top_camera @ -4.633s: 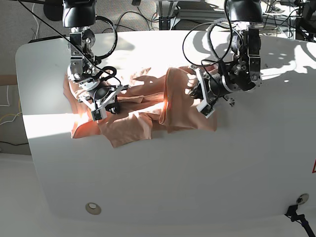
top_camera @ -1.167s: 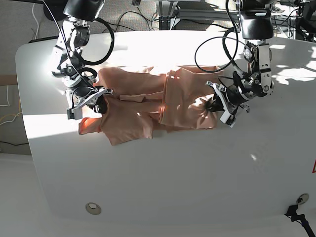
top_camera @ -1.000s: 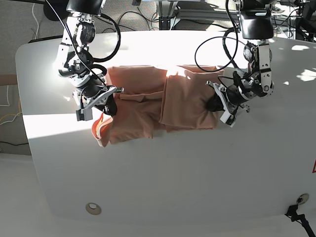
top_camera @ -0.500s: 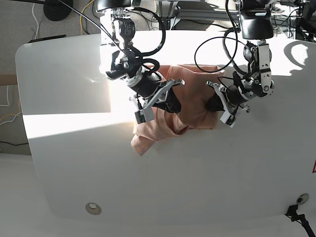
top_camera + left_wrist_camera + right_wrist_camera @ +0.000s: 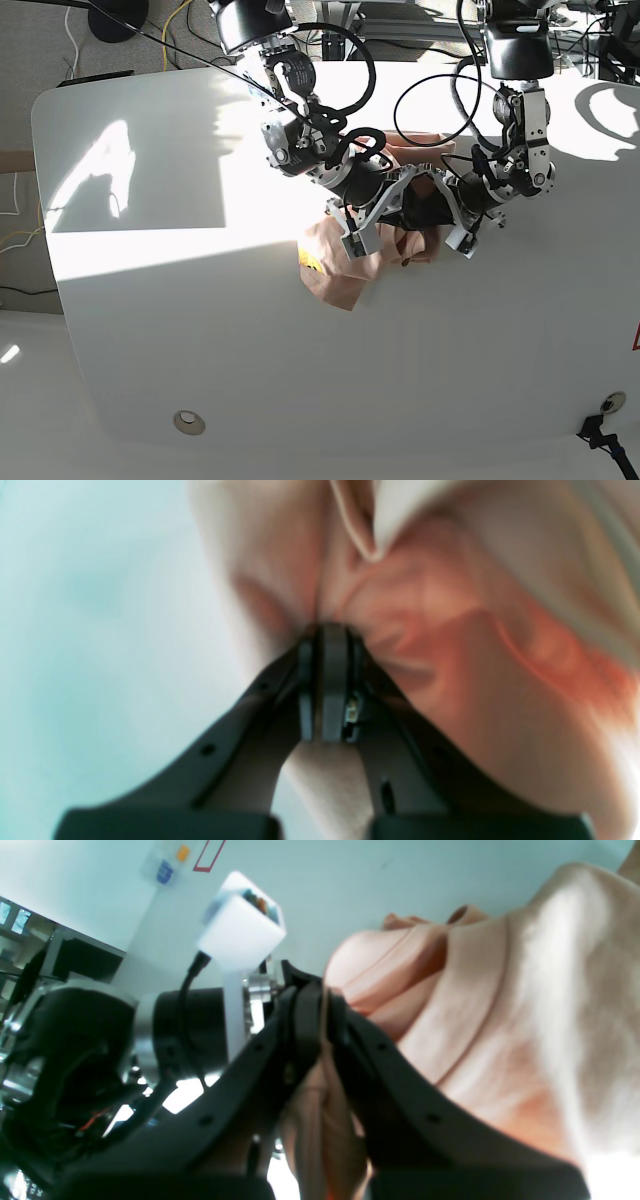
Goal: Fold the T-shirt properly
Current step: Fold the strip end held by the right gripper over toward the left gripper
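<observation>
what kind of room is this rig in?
Probably a robotics lab: a bare white table with two arms working a T-shirt, loose cables on the floor behind, and metal equipment frames at the back.

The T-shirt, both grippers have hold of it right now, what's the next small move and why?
Probably lower the right gripper and lay its cloth on the layer by the left gripper. Both grippers are shut on the T-shirt, the right one has carried its side across until the two nearly meet, and a flap hangs down toward the white table. Setting it down would finish this fold.
</observation>
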Tool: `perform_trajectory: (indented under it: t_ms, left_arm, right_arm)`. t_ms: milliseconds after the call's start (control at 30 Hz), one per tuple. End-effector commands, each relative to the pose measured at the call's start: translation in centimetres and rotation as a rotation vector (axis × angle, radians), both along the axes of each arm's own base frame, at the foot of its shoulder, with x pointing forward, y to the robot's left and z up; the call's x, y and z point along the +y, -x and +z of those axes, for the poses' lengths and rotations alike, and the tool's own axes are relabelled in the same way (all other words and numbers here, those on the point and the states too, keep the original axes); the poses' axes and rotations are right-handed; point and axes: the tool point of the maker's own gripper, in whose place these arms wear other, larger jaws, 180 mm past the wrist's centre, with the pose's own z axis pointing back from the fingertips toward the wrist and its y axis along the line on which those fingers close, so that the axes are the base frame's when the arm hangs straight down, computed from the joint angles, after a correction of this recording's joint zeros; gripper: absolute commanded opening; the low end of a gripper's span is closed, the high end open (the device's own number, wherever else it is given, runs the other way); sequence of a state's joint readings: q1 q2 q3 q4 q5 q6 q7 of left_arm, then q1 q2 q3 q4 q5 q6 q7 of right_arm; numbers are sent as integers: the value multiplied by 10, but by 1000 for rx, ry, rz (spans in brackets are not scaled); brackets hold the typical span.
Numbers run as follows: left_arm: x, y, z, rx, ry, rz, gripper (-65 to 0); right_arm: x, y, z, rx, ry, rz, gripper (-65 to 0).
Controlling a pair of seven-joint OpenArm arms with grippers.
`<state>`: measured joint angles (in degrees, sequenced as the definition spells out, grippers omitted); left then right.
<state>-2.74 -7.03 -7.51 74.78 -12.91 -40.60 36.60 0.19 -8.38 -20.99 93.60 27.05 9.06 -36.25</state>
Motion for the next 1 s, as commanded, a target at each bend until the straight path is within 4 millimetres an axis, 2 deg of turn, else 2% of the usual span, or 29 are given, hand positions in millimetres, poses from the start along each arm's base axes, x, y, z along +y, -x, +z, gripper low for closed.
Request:
perform_trajectory:
  t_ms: [0, 67, 167, 300, 467, 567, 700, 800, 967]
  left_arm:
    - [14, 12, -16, 76, -101, -12, -650]
    - [14, 11, -15, 73, -101, -12, -650]
    - [14, 11, -14, 72, -100, -12, -650]
    - [16, 10, -13, 68, -103, -10, -650]
    - [16, -1, 6, 3, -117, -15, -650]
    - [26, -8, 23, -49, -153, -20, -650]
    - [32, -20, 50, -132, -190, -29, -650]
    - [40, -22, 57, -151, -217, -32, -650]
    - [41, -21, 55, -145, -215, -30, -650]
  right_arm:
    - [7, -6, 8, -22, -26, 13, -650]
    - [8, -8, 0, -5, -14, 17, -650]
    - [9, -8, -1, -2, -12, 19, -650]
    - [30, 8, 0, -10, -5, 89, -649]
    - [46, 21, 0, 7, 9, 115, -504]
    - [46, 20, 1, 5, 9, 117, -465]
    - [45, 16, 4, -6, 9, 113, -463]
    - [45, 15, 5, -10, 10, 113, -461]
    - [38, 8, 5, -28, 33, 109, -458]
